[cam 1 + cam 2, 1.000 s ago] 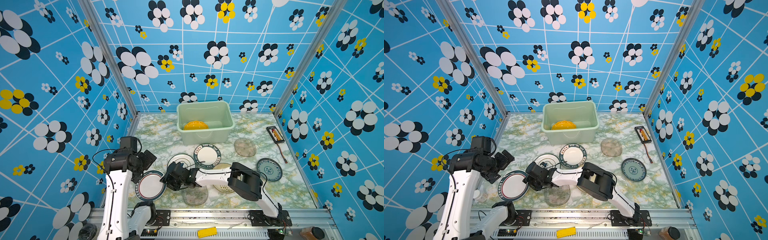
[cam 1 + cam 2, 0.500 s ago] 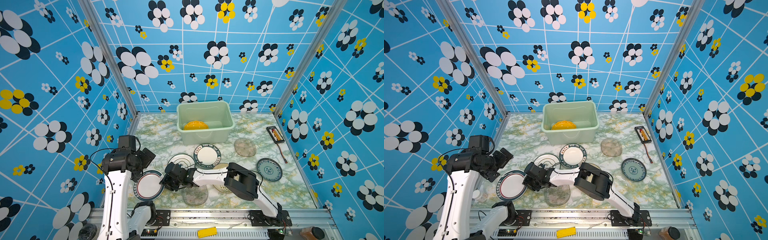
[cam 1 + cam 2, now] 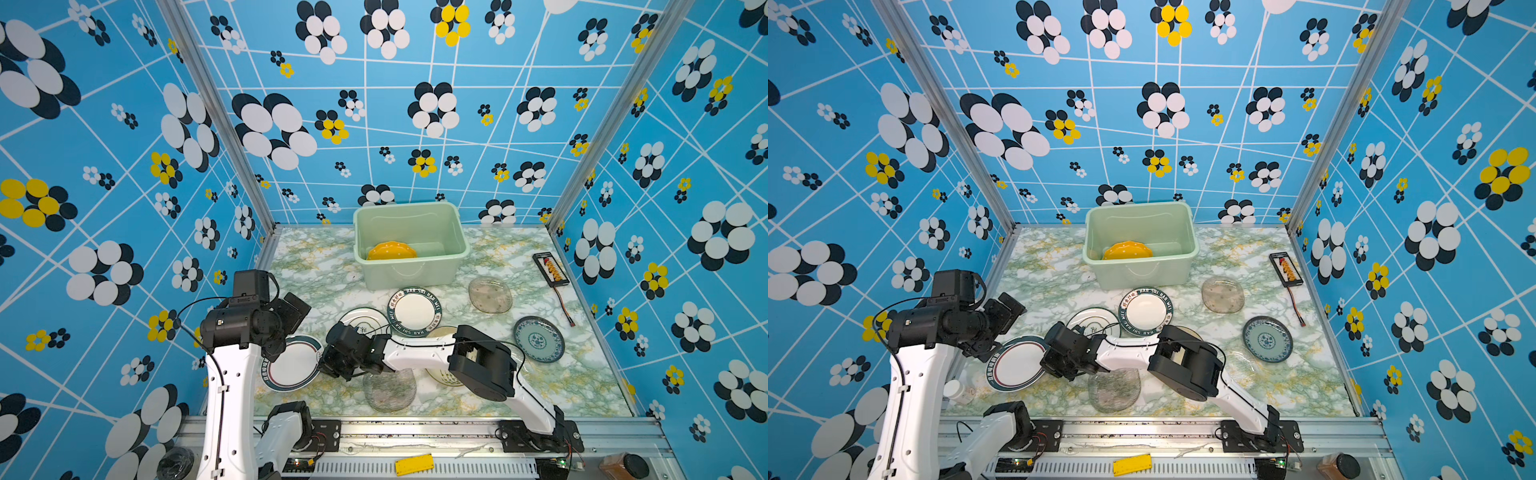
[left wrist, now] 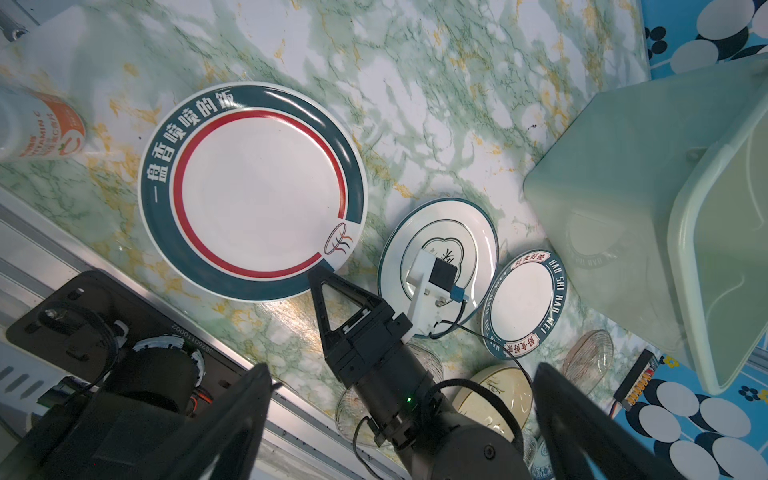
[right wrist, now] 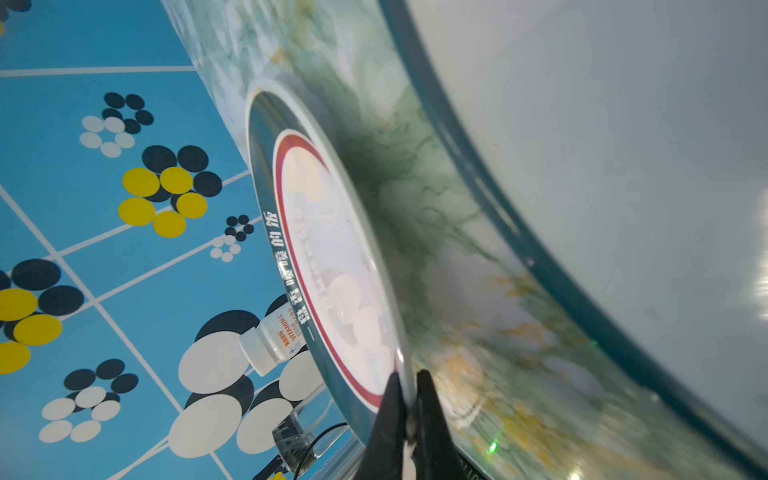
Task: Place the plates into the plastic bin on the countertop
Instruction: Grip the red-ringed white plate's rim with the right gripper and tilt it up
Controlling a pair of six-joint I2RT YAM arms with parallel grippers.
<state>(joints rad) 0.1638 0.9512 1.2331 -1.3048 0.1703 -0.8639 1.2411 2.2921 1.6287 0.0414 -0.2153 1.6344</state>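
My right gripper (image 5: pixel 409 390) is pinched nearly closed on the thin rim of the large white plate with a teal border and a red ring (image 4: pixel 253 191). The plate's whole disc spreads straight out ahead of my fingertips, so I hold it by its nearest edge only and all its weight hangs forward of the grip. I cannot tell whether that edge is off the countertop (image 3: pixel 582 382).

The plastic bin (image 3: pixel 407 272) is not ahead of this gripper. It stands well off to its side, toward the back wall, beyond two smaller white plates (image 3: pixel 413 311), with a yellow plate (image 3: pixel 391 251) inside it.

My left gripper (image 3: pixel 296 311) hangs above the far side of the held plate, its jaws spread wide, gripping nothing. It is nearer the plate's free edge than my right one is.
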